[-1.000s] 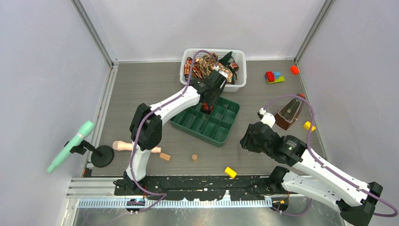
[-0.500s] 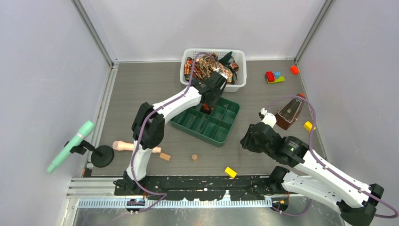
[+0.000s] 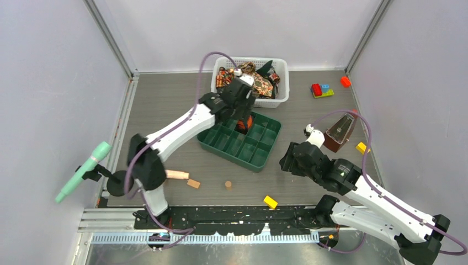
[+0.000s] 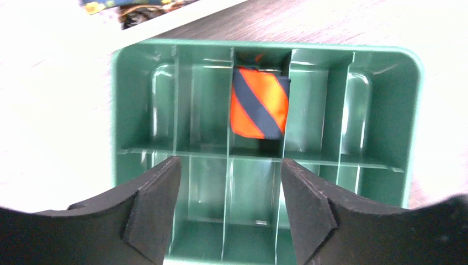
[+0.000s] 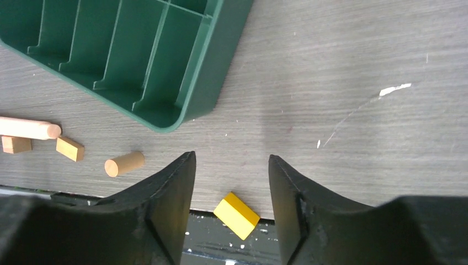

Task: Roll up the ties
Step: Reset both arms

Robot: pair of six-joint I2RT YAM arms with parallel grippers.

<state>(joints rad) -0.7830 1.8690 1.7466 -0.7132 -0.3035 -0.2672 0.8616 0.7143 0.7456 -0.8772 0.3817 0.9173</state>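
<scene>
Lying rolled in one green tray point(image 4: 198, 105) compartment, orange-striped tie point(image 4: 259, 103), untouched, beyond the spread, empty left gripper point(image 4: 229, 190).

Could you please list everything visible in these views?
striped tie: one, orange-and-dark, rolled in a tray compartment
other ties: heap, paisley and dark green, in basket
tray: one, green, mid-table
basket: one, white, far edge
toy bricks: cluster plus one, red-blue-green, far right
yellow blocks: two, near edge and right
metronome: one, brown, right
wooden pieces: four, tan, near left
microphone: one, mint, left on black stand
left gripper: one, black, open above tray
right gripper: one, black, open, right of tray
</scene>
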